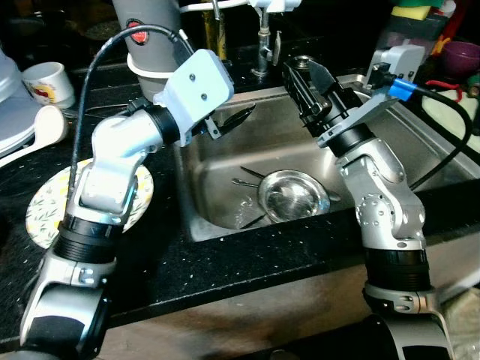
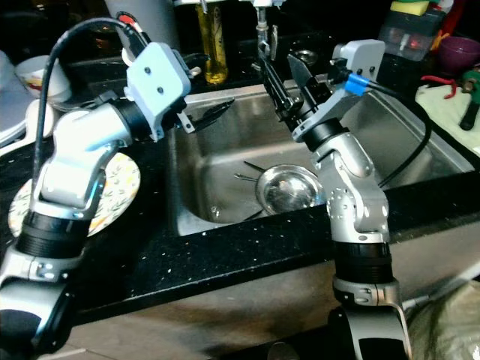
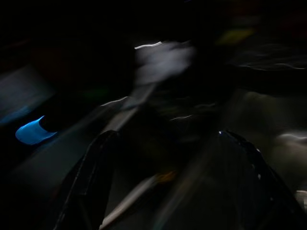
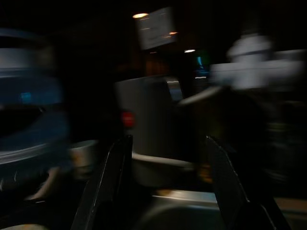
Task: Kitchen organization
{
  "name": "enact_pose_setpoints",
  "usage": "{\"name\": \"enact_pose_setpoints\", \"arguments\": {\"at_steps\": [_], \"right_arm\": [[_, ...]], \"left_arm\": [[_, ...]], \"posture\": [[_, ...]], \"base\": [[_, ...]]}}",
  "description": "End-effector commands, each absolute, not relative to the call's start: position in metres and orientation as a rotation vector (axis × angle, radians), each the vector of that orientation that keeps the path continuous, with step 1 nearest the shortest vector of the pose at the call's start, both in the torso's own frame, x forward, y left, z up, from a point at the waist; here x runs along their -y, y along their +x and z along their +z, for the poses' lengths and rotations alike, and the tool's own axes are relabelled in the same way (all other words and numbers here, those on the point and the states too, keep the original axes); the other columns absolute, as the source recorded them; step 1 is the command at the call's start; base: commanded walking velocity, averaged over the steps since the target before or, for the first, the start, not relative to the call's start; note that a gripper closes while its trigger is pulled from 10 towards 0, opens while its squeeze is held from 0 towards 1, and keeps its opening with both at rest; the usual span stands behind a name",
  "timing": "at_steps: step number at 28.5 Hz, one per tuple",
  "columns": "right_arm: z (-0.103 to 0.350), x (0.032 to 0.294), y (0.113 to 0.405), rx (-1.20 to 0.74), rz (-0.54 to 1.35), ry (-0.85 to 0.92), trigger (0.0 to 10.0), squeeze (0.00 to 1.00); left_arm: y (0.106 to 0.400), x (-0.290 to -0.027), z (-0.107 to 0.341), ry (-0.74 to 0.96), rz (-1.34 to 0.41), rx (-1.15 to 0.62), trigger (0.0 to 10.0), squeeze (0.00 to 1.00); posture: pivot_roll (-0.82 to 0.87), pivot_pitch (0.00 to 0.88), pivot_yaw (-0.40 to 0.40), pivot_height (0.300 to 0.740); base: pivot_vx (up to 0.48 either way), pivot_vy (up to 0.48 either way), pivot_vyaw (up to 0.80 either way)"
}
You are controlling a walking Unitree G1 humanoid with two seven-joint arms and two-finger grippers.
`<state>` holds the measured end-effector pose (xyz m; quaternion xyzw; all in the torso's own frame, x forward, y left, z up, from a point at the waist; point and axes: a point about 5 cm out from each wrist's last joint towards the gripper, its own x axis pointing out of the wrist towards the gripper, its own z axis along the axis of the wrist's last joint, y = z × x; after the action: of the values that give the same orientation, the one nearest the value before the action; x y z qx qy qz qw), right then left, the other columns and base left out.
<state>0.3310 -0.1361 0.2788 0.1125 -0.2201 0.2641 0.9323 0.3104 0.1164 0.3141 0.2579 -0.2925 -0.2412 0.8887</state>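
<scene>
Both arms are reaching over the stainless steel sink (image 1: 442, 161). The right gripper (image 1: 304, 79) is hovering at twelve o'clock of the round steel bowl (image 1: 292, 195) lying in the basin, fingers spread and empty. The left gripper (image 1: 225, 124) is hanging at ten o'clock, fingers apart, empty. A floral plate (image 1: 41, 214) is sitting on the black counter (image 1: 247, 259).

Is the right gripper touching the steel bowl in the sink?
Apart. In the left eye view the right gripper is raised near the back rim of the sink, while the steel bowl lies on the sink bottom, with bare steel between them.
</scene>
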Motion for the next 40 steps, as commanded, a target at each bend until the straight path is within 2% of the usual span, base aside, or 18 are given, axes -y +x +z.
{"name": "enact_pose_setpoints", "arguments": {"at_steps": [1,2,5,12,16,19,24,27,35,36,38,39,40], "right_arm": [[0.276,0.131,0.332,0.430,0.573,0.234,10.0,0.00],[0.276,0.131,0.332,0.430,0.573,0.234,10.0,0.00],[0.275,0.130,0.333,0.425,0.581,0.231,10.0,0.00],[0.275,0.130,0.334,0.422,0.589,0.211,10.0,0.00],[0.269,0.116,0.326,0.405,0.752,0.011,10.0,0.00],[0.267,0.112,0.323,0.397,0.805,-0.031,10.0,0.00],[0.245,0.090,0.303,0.329,1.043,-0.347,10.0,0.00],[0.234,0.080,0.293,0.303,1.146,-0.463,10.0,0.00],[0.222,0.076,0.285,0.267,1.257,-0.699,10.0,0.00],[0.222,0.075,0.283,0.266,1.268,-0.722,10.0,0.26],[0.222,0.075,0.283,0.266,1.268,-0.722,10.0,0.26],[0.222,0.075,0.282,0.263,1.275,-0.742,10.0,1.00],[0.221,0.074,0.283,0.265,1.265,-0.794,10.0,1.00]], "left_arm": [[0.308,-0.135,0.314,0.488,-0.310,0.591,10.0,0.00],[0.308,-0.135,0.314,0.488,-0.310,0.591,10.0,0.00],[0.296,-0.156,0.299,0.438,-0.103,0.514,10.0,0.00],[0.282,-0.164,0.286,0.340,-0.013,0.455,10.0,0.00],[0.269,-0.158,0.271,0.276,-0.017,0.404,10.0,0.00],[0.267,-0.156,0.270,0.270,-0.019,0.398,10.0,0.00],[0.260,-0.151,0.267,0.238,-0.018,0.389,10.0,0.00],[0.258,-0.153,0.266,0.232,-0.004,0.381,10.0,0.00],[0.254,-0.159,0.268,0.235,0.029,0.370,10.0,0.00],[0.254,-0.160,0.267,0.234,0.032,0.362,10.0,0.00],[0.254,-0.160,0.267,0.234,0.032,0.362,10.0,0.00],[0.255,-0.160,0.262,0.241,0.031,0.336,10.0,0.00],[0.255,-0.162,0.257,0.238,0.040,0.306,10.0,0.00]], "posture": [[0.06,0.062,-0.005,0.732],[0.06,0.062,-0.005,0.732],[0.06,0.062,-0.007,0.732],[0.07,0.059,-0.008,0.732],[0.08,0.055,-0.012,0.732],[0.08,0.055,-0.012,0.732],[0.08,0.048,-0.012,0.732],[0.09,0.048,-0.016,0.732],[0.09,0.055,-0.018,0.732],[0.09,0.057,-0.021,0.732],[0.09,0.057,-0.021,0.732],[0.09,0.058,-0.023,0.732],[0.09,0.060,-0.023,0.732]], "base": [[0.000,0.000,0.80],[0.000,0.000,0.80],[0.000,0.000,0.80],[0.000,0.000,0.80],[0.000,0.000,0.68],[0.000,0.000,0.18],[0.000,0.000,0.00],[0.000,0.000,0.00],[0.000,0.000,0.00],[0.000,0.000,0.00],[0.000,0.000,0.00],[0.000,0.000,0.00],[0.000,0.000,0.00]]}}
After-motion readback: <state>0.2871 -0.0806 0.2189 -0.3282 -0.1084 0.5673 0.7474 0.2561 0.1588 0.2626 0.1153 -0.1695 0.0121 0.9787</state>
